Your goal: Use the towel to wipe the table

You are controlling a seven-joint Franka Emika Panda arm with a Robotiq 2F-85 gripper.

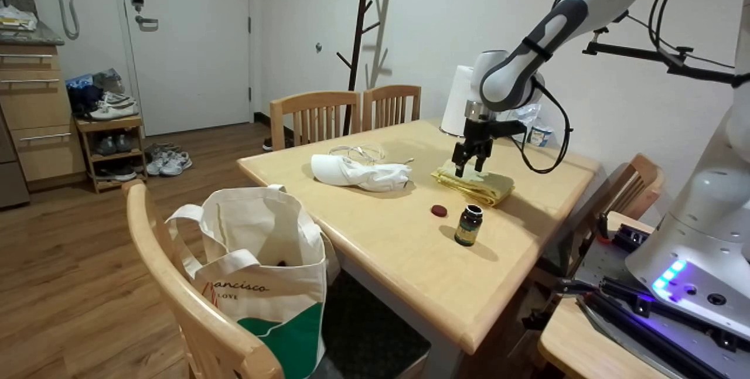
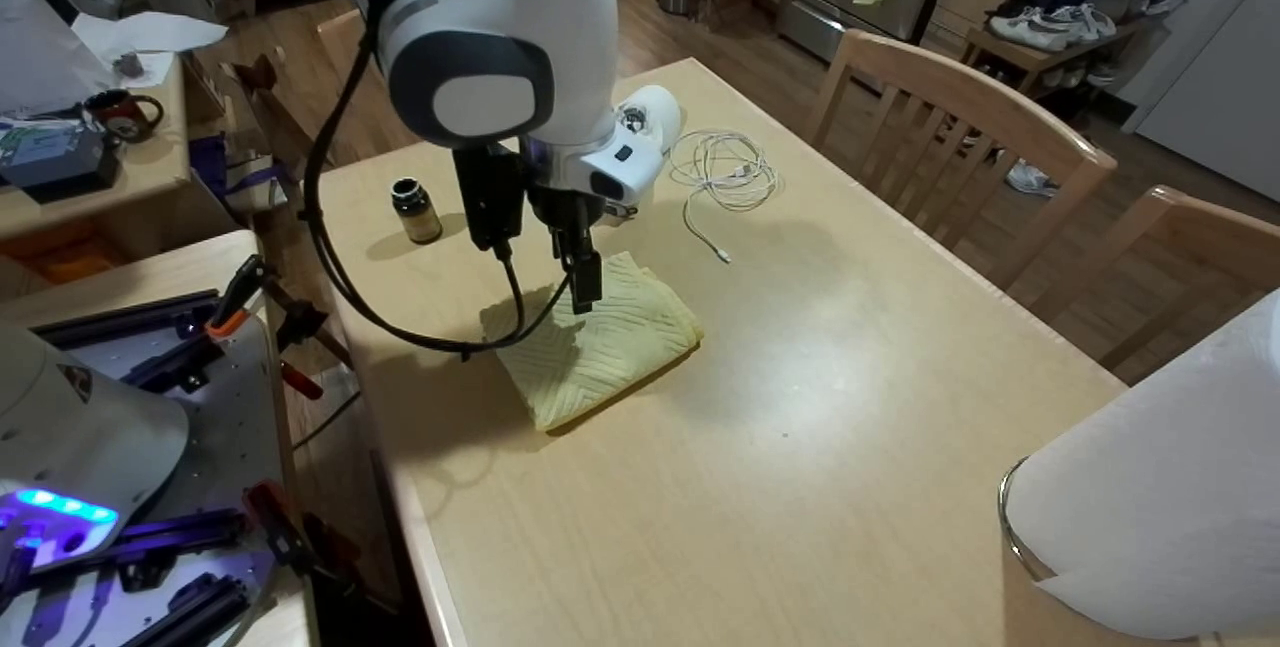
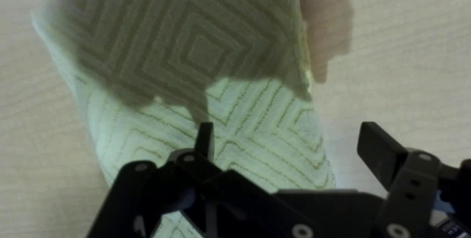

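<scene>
I see the black claw [image 1: 470, 168], spread wide and empty, pointing down over the folded yellow towel [image 1: 489, 187], which lies on the pale wooden table [image 1: 381, 221].

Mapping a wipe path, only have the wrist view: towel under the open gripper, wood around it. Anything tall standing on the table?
Observer: Yes, a white paper roll stands on the table, apart from the towel.
Operator: Anything that could spill?
Observer: Possibly: a bottle near the towel stands upright with its top open. Can't see what's inside.
Operator: Cables?
Observer: One white cable lies loosely coiled on the table, not touching the towel; it shows in both exterior views.
</scene>
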